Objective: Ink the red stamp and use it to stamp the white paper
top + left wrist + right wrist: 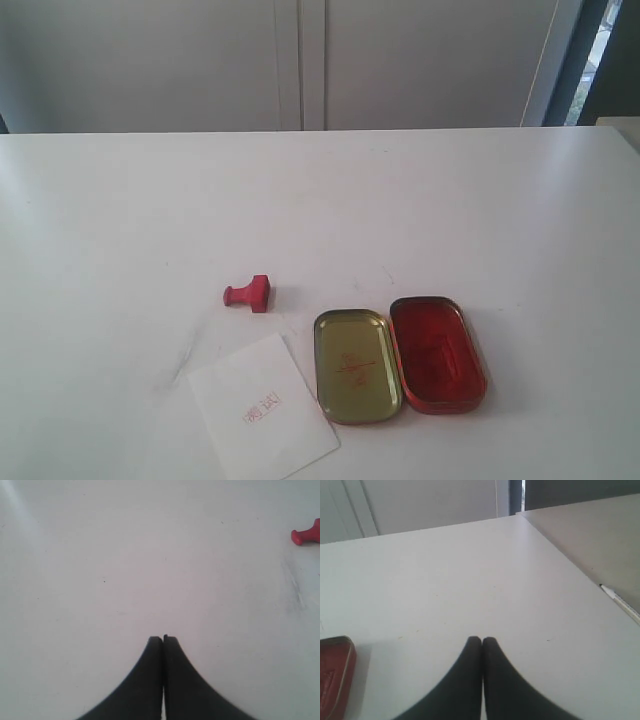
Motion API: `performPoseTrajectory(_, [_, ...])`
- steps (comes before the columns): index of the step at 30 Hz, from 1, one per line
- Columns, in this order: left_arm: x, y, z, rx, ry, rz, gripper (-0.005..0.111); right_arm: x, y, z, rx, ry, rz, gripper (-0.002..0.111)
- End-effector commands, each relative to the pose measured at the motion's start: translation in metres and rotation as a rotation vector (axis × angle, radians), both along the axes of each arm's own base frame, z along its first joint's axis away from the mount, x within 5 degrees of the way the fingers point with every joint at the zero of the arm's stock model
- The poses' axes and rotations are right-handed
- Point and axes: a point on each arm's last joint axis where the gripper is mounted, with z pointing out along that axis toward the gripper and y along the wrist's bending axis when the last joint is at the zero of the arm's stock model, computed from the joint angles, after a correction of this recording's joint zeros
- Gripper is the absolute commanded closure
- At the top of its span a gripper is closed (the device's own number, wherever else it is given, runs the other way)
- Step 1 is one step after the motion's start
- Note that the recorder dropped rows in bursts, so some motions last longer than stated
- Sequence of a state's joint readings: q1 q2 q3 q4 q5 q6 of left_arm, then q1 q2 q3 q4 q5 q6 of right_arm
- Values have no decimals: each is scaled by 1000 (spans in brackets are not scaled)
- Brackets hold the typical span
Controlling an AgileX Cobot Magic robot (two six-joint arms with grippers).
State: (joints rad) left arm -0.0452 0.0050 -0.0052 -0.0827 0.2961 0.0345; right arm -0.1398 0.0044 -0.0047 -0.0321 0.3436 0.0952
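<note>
Over the white table, the left gripper has its jaws pressed together, holding nothing. The right gripper is likewise closed and empty, near the red ink pad tin. Farther out, the red stamp lies on its side, near the white paper, which bears a red imprint. The tin's gold lid lies open just beside the paper.

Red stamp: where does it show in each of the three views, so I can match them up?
Exterior view: the red stamp lies on its side on the white table, beyond the white paper, left of the open ink tin.
Left wrist view: the stamp, partly cut off at the frame edge.
Right wrist view: not in it.
Shared landmark: the ink tin, in the exterior and right wrist views; the table in all.
</note>
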Motion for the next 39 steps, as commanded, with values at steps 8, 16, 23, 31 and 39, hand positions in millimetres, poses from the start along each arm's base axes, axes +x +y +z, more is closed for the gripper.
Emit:
performPoseTrajectory(8, [0, 0, -1, -4, -4, 4, 107, 0, -1, -1, -83, 11, 16, 108])
performPoseTrajectory(16, [0, 0, -1, -4, -4, 4, 107, 0, 0, -1, -75, 10, 17, 108])
performPoseTrajectory(23, [0, 0, -1, -4, -4, 4, 107, 0, 0, -1, -75, 10, 17, 108])
performPoseTrajectory(31, [0, 0, -1, -4, -4, 4, 107, 0, 0, -1, -75, 10, 17, 108])
performPoseTrajectory(39, [0, 0, -1, -4, -4, 4, 107, 0, 0, -1, -75, 10, 17, 108])
